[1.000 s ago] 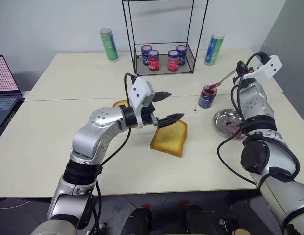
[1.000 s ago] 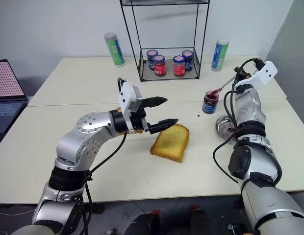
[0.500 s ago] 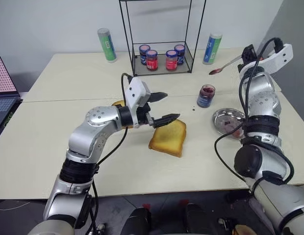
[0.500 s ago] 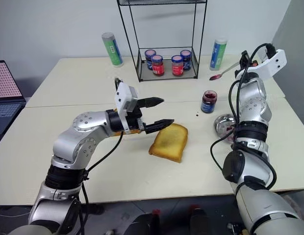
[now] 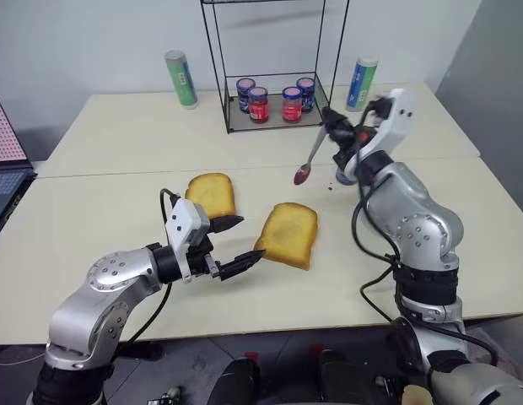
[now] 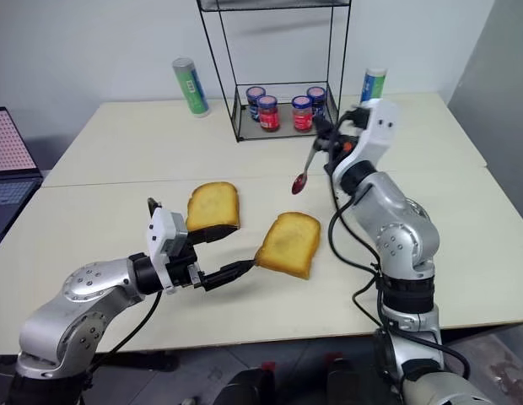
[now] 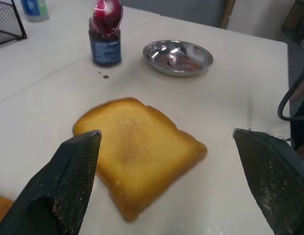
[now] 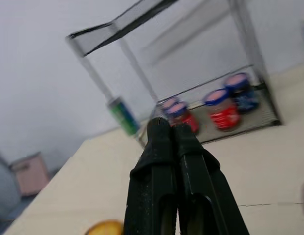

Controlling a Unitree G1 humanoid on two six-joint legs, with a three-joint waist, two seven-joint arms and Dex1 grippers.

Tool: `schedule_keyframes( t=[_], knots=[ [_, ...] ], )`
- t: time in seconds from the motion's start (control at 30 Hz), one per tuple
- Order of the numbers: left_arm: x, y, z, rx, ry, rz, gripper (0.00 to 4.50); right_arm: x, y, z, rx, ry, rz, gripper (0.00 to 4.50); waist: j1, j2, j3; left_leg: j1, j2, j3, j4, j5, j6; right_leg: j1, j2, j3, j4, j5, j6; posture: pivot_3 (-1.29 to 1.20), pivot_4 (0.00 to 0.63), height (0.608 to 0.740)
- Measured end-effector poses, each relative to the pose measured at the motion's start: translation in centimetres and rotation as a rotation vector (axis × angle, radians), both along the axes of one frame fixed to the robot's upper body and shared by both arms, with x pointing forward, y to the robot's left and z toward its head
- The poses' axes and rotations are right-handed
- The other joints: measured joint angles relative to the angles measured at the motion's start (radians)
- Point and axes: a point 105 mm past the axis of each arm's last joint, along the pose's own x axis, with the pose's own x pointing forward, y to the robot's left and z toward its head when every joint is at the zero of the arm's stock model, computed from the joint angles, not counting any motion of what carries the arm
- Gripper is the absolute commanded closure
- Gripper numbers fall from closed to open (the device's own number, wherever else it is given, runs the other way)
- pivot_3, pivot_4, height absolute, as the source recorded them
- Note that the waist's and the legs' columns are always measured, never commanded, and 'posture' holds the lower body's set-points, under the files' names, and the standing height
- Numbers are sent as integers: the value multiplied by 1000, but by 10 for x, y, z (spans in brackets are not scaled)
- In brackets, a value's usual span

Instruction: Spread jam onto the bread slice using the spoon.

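Your right gripper [image 5: 328,119], clamped on the spoon [image 5: 313,155], carries jam [image 5: 301,175] above the tabletop [image 5: 118,135]; bread [image 5: 288,234] bare, spreading left. Left gripper [image 5: 234,243] apart, empty.

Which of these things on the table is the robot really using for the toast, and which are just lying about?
In use:
- spoon, loaded with jam, in the right gripper
- jam jar
- squarish bread slice
- left gripper, open beside the slice

Lying about:
- smaller toast slice
- steel dish
- wire rack holding four blue-lidded jars
- two green tubes
- laptop
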Motion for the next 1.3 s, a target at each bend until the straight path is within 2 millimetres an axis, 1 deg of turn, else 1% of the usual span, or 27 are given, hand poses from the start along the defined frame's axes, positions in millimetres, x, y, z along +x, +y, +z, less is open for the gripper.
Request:
schedule_keyframes(
  t=[0.03, 0.07, 0.1, 0.13, 0.23, 0.3, 0.43, 0.63, 0.73, 0.93, 1.07, 1.2, 1.3],
  knots=[
    [-1, 1, 0, 0, 0, 9, 0, -3, 4, -2, -34, -15, 18, 4496, 2, 0, 0, 0, 0, 0, 0, 0, 0, 0, 0, 0, 0, 0, 0, 0, 150, 740],
    [-2, 3, -1, 0, 0, 29, 0, -12, 18, -12, -127, -50, 75, 4496, 9, 0, 0, 1, 0, 0, 0, 0, 0, 1, 0, 0, 0, 0, 0, 0, 150, 740],
    [-1, 3, -1, 1, -3, 36, 0, -16, 28, -20, -187, -65, 112, 4496, 12, -1, 0, 0, 0, 0, 1, 0, 0, 1, 0, 0, 0, 0, 0, 0, 150, 740],
    [-3, 2, 0, 5, -11, 39, 0, -21, 32, -24, -270, -116, 138, 4496, 13, -1, 0, 0, 0, 0, 1, 0, 0, 1, 0, 0, -1, 0, 0, 0, 150, 740],
    [-6, 0, -4, 11, -10, 46, 0, -33, 43, -37, -421, -213, 210, 4496, 12, -1, 0, 0, 0, 1, 1, 0, 0, 0, 0, 0, -1, 0, 0, 0, 150, 740],
    [-6, -2, -6, 6, -10, 56, 0, -40, 52, -45, -494, -274, 256, 4496, 13, -2, 0, 0, 1, 1, 1, 0, 0, 0, 0, 0, -1, 0, 0, 0, 150, 740],
    [-5, -3, -7, 5, -13, 67, 0, -50, 64, -47, -573, -392, 316, 4496, 13, -2, 0, 0, 1, 0, 1, 0, 0, 0, 0, 0, -1, 0, 0, 0, 150, 740],
    [-4, -2, -7, 5, -14, 79, 0, -56, 66, -52, -626, -457, 346, 4496, 18, -2, 0, 0, 1, 0, 1, 0, 0, 1, 0, 0, -1, 0, 0, 0, 150, 740],
    [-4, -2, -8, 6, -10, 85, 0, -58, 65, -57, -652, -464, 352, 4496, 18, -2, 0, 0, 1, 0, 1, 0, -1, 1, 0, 0, -1, 0, 0, 0, 150, 740],
    [-4, -2, -7, 5, -14, 85, 0, -60, 66, -60, -686, -484, 363, 4496, 20, -2, 0, 0, 0, 0, 1, 0, -1, 1, 0, 0, -1, 0, 0, 0, 150, 740],
    [-3, -3, -4, 4, -27, 82, 0, -59, 64, -71, -692, -443, 372, 4496, 23, -2, 0, 0, 0, 1, 1, 0, -1, 1, 0, 0, -1, 0, 0, 0, 150, 740],
    [-2, -3, -2, 4, -34, 80, 0, -57, 66, -74, -684, -434, 367, 4496, 23, -3, 0, 0, 1, 0, 1, 0, -1, 1, 0, 0, -1, 0, 0, 0, 150, 740],
    [-2, -4, -1, 4, -38, 78, 0, -50, 65, -90, -703, -402, 362, 4496, 27, -3, 0, 0, 0, 1, 1, 0, -1, 1, 0, 0, -1, 0, 0, 0, 150, 740]
  ],
)
